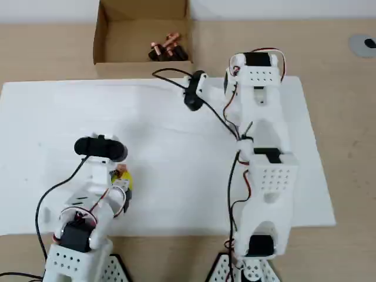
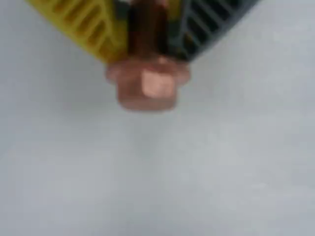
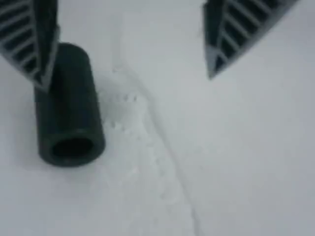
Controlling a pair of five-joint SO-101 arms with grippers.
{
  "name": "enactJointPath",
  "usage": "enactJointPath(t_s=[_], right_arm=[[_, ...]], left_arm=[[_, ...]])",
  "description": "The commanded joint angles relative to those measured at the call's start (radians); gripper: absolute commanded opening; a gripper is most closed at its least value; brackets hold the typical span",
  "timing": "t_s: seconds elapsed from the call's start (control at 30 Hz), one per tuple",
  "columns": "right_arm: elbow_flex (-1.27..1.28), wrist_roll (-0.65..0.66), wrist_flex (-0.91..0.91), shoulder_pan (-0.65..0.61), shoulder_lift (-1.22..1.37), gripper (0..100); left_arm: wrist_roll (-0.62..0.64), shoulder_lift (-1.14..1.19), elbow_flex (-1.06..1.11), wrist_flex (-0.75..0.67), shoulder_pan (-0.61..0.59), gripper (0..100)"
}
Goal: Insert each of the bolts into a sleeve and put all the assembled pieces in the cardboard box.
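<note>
**Bolt clamped in left pincer; right pincer open beside sleeve**

Left pincer (image 2: 147,34): closed on a copper bolt (image 2: 147,83), shank held between the yellow and black fingers, hex head sticking out over the white sheet (image 2: 157,187). In the high view this arm sits at 7 o'clock of the sheet.

Right pincer (image 3: 128,59): open, jaws wide apart. A black sleeve (image 3: 71,108) lies on its side on the sheet, close against one finger.

Cardboard box (image 1: 106,41): on the wooden surface (image 1: 335,106) at 11 o'clock. Assembled pieces (image 1: 167,48) lie in its 4 o'clock corner.
</note>
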Motion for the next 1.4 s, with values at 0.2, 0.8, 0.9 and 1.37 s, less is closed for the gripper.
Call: enactJointPath(t_s=[0.2,0.8,0.9,1.37], right_arm=[[0.045,0.015,0.014,0.027,0.147,24.4],[0.053,0.012,0.015,0.024,0.148,34.0],[0.053,0.012,0.014,0.024,0.151,33.9],[0.111,0.008,0.015,-0.039,0.068,30.2]], left_arm=[[0.0,-0.008,-0.008,-0.014,-0.011,1],[0.0,-0.008,-0.008,-0.012,-0.011,1],[0.0,-0.008,-0.008,-0.012,-0.011,1],[0.0,-0.008,-0.008,-0.012,-0.011,1]])
